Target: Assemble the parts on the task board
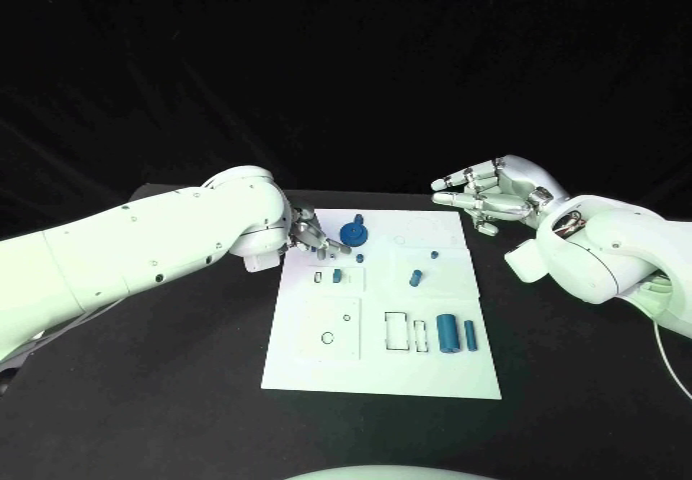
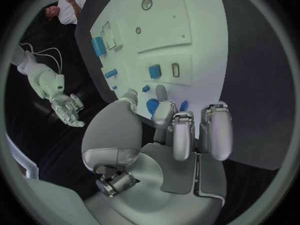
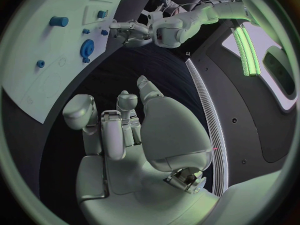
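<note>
- white flat task board (image 1: 378, 345) lies in the middle of the black table (image 1: 173, 400), with small blue parts spread over it.
- blue round gear-like part (image 1: 356, 235) sits near the board's far edge, left of centre; it looks seated, though i cannot tell for sure.
- small blue pegs (image 1: 415, 277) stand or lie mid-board, and a small blue square block (image 1: 338, 275) sits left of them.
- large blue cylinder (image 1: 449, 331) and a slimmer blue bar (image 1: 470, 336) lie loose near the board's right edge, beside empty outlined slots (image 1: 395, 330); these look still to be fitted.
- left silver hand (image 1: 307, 234) reaches to the board's far left edge, just beside the gear-like part; in its wrist view the fingers (image 2: 164, 110) point at the board with nothing visibly held, but whether they are closing on anything i cannot tell.
- right silver hand (image 1: 495, 192) hovers off the board's far right corner, fingers spread, holding nothing.
- judged so: most of the assembly remains.
</note>
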Available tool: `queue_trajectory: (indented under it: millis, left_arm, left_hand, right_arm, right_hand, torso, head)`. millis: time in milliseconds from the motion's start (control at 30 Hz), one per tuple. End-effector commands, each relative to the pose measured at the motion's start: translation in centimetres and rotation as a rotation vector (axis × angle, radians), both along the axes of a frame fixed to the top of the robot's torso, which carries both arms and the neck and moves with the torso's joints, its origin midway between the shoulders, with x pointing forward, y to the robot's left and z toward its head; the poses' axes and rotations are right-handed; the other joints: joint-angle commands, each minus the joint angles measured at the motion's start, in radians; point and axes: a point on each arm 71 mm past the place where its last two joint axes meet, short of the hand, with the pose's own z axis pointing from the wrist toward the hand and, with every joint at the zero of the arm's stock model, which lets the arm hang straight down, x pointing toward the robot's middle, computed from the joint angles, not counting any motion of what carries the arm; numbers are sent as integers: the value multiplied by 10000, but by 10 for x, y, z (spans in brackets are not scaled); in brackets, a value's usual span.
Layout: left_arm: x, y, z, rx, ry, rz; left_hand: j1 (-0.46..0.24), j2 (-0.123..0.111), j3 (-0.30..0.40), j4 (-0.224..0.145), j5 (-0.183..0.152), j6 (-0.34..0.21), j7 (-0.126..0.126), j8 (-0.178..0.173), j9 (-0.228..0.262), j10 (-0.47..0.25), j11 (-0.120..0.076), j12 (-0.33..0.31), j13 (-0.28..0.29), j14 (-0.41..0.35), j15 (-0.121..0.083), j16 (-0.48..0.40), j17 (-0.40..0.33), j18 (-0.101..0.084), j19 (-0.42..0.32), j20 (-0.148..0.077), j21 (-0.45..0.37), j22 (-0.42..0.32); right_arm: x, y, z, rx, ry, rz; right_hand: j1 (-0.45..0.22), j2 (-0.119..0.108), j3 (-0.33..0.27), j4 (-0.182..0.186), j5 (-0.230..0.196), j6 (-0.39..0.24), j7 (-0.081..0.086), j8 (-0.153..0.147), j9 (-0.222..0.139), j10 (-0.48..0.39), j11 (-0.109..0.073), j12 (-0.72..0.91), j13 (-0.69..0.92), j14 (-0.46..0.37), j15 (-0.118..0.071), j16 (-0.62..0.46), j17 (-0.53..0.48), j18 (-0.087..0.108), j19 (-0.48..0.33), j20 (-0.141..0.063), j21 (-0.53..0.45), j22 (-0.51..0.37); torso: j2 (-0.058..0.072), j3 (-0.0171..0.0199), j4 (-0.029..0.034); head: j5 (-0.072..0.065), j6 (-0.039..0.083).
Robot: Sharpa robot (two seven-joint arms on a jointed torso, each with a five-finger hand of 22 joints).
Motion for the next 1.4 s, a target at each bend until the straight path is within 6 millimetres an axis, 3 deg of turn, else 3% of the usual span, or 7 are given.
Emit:
queue_trajectory:
  millis: [33,200,333,467,533,933,1400]
  left_arm:
    - [3,3,13,-96,-65,184]
    - [14,13,31,192,-154,279]
    - [28,19,35,393,-96,555]
    - [42,22,33,635,-115,820]
    - [48,22,29,888,-182,890]
    - [61,22,-8,1732,356,924]
    - [60,20,-17,1618,1007,693]
  left_hand:
    - [173,109,-291,-5,-30,-112,110,-302,-199,-136,46,-150,-150,1052,134,24,2633,6,408,40,-87,1348]
    - [603,319,-582,-9,-20,-200,256,-854,-644,-257,208,-315,-334,1052,236,24,2633,31,370,159,-197,1272]
    - [659,439,-722,-3,-25,-222,333,-1131,-904,-350,270,-450,-489,1052,296,24,2633,45,348,213,-258,1232]
    - [785,519,-811,-13,-25,-246,396,-1346,-1127,-417,327,-545,-600,1052,348,24,2633,66,317,258,-338,1173]
    - [945,527,-864,-18,-26,95,321,-1246,-1184,-379,281,-497,-551,1052,327,24,2633,62,332,260,-312,1206]
    - [1153,678,-878,-12,-22,484,187,-1041,-1216,-279,170,-384,-439,1052,239,24,2633,45,372,199,-250,1279]
    - [1535,627,-678,-27,-8,546,116,-873,-1160,-254,102,-362,-416,1052,175,24,2633,23,408,134,-182,1357]
  right_arm:
    - [0,-2,0,-62,-63,-71]
    - [1,-7,0,-89,-69,-187]
    - [2,-9,0,-99,-107,-267]
    - [3,-10,-1,-111,-130,-318]
    - [3,-10,-1,-110,-137,-312]
    - [4,-5,-1,-88,-141,-199]
    - [5,-4,-1,-104,-143,-177]
  right_hand:
    - [-104,-32,-91,8,49,-80,1,-28,-11,-174,0,-163,-142,630,-14,-92,808,201,-109,-6,-94,-121]
    - [-100,-27,-108,9,55,-96,4,-32,-11,-250,3,-277,-251,618,-10,-117,774,212,-143,-3,-134,-184]
    - [-90,-20,-122,9,62,-111,8,-35,-11,-321,6,-385,-354,605,-7,-147,732,226,-185,0,-184,-265]
    - [-77,-14,-133,5,68,-125,11,-39,-11,-373,8,-464,-431,600,-5,-155,724,231,-202,3,-208,-297]
    - [-75,-13,-135,5,69,-127,11,-40,-11,-380,9,-476,-443,600,-5,-155,724,231,-204,3,-210,-300]
    - [-58,14,-136,4,77,-140,15,-42,-11,-413,11,-528,-498,597,-3,-162,718,232,-209,6,-223,-311]
    - [-20,64,-137,1,103,-187,25,-58,-14,-430,18,-563,-548,593,1,-172,710,235,-216,9,-248,-335]
  torso:
    - [18,0,-13]
    - [6,17,-19]
    - [5,-1,29]
    - [20,-11,29]
    - [15,-3,13]
    - [42,-11,-14]
    - [35,-6,-8]
  head:
    - [-8,23]
    - [19,28]
    - [-40,81]
    - [4,106]
    - [17,99]
    - [51,108]
    - [99,73]
